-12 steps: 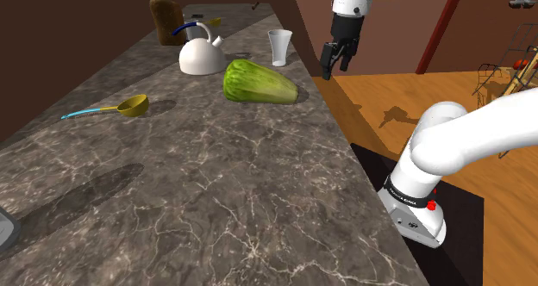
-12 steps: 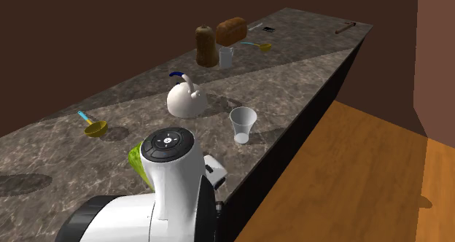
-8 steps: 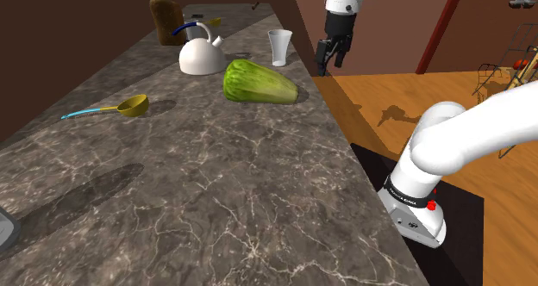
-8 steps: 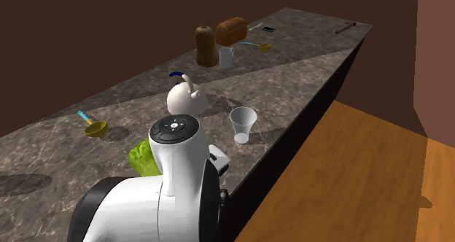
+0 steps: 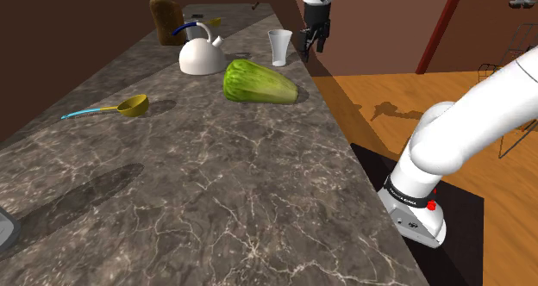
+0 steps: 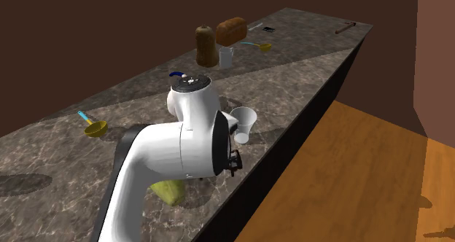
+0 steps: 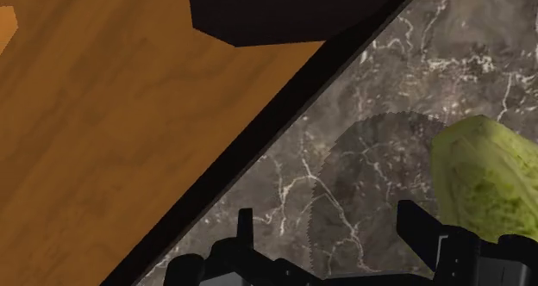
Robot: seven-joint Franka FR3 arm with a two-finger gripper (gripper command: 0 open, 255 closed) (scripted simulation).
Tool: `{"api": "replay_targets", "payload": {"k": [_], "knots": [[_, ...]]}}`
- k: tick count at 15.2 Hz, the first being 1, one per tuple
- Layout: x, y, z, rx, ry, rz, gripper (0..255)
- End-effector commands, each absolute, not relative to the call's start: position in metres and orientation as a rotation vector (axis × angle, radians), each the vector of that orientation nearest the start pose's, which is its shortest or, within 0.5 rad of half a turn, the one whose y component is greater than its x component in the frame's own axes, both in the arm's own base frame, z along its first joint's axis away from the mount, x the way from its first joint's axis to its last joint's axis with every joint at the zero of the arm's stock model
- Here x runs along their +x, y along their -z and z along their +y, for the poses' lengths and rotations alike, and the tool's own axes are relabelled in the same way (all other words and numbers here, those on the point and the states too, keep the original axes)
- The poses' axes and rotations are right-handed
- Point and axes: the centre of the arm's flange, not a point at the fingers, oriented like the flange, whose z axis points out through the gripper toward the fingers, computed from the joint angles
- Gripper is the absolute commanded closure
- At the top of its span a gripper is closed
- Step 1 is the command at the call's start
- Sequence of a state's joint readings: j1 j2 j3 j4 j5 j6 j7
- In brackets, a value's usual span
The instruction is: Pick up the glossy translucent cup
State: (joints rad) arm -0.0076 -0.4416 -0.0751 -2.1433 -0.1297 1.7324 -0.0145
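Note:
The translucent whitish cup [image 5: 279, 46] stands upright near the counter's edge, beyond the green cabbage; in the second exterior view the cup [image 6: 245, 124] shows just past the white arm. My black gripper [image 5: 312, 43] hangs just to the shoulder view's right of the cup, about at the counter's edge and apart from the cup. In the wrist view the gripper [image 7: 332, 234] is open, its fingers [image 7: 418, 230] standing wide apart over the marble counter [image 7: 379, 95] with nothing between them.
A green cabbage [image 5: 259, 81] lies in front of the cup and beside my fingers [image 7: 483, 181]. A white kettle [image 5: 202, 56], a yellow scoop [image 5: 129, 105] and a brown loaf [image 5: 165, 19] sit farther along. Wooden floor [image 5: 388, 95] lies beyond the edge.
The gripper has swung to the shoulder view's left and farther away, from over the wooden floor to the counter's edge beside the cup. The cup has not moved.

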Motion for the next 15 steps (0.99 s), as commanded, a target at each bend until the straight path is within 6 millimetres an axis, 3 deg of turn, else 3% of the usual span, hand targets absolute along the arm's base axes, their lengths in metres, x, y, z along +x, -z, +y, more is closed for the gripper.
{"api": "replay_targets", "payload": {"k": [1,15], "knots": [[0.446,-0.584,-0.059,-3.260,0.036,0.037,0],[0.619,-0.604,-0.099,-3.396,0.004,-0.186,0]]}}
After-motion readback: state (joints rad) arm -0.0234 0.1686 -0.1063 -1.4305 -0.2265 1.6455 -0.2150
